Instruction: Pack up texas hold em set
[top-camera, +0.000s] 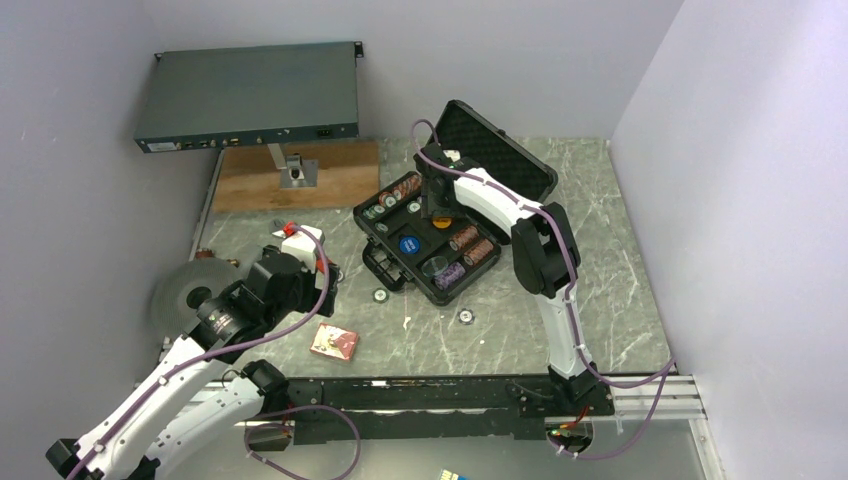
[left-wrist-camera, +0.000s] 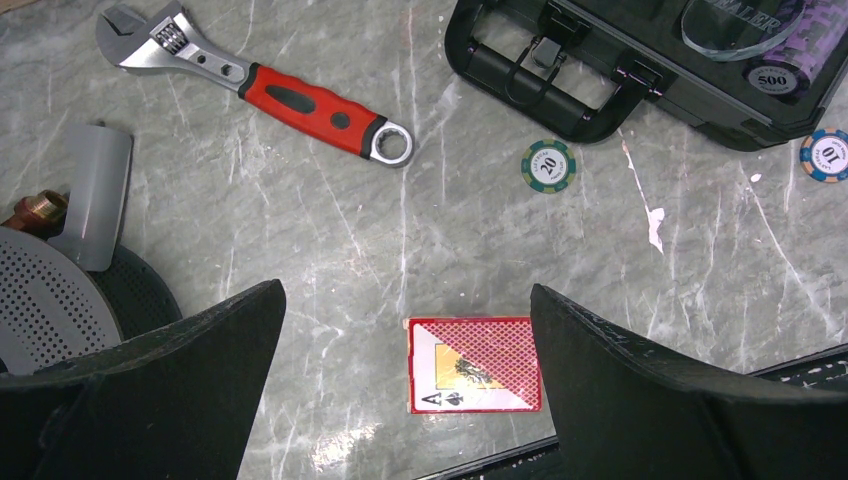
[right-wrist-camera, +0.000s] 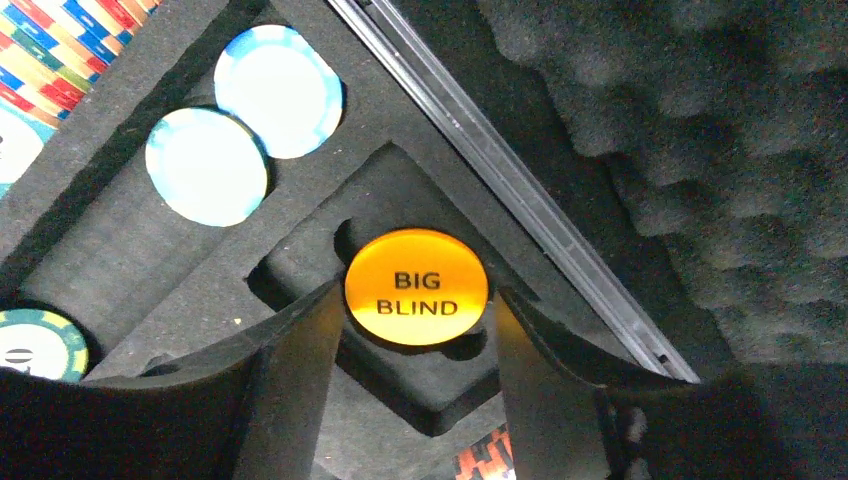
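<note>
Between the right gripper's fingers, which stand fairly narrow, sits the orange BIG BLIND disc, flat over its foam recess midway along the hinge side of the open black case. The pads hug its two sides so closely that I cannot tell whether they pinch it or only flank it. Just beyond lie two pale blue chips in a neighbouring slot, with the egg-crate lid foam rising to the right. Across the table, the left gripper hangs with its fingers spread wide over the red card deck, which lies flat on the marble near the front edge, directly below and a little toward the right-hand finger. The deck's long axis runs from one finger to the other, so closing would likely mean spanning its length unless the wrist turns. This arm is clearly the nearer one to the deck. Farther out, a green chip and a blue-and-orange chip lie loose beside the case's handle side, apart from the deck. The red-handled wrench lies well clear to the far left, and nothing blocks a straight descent.
</note>
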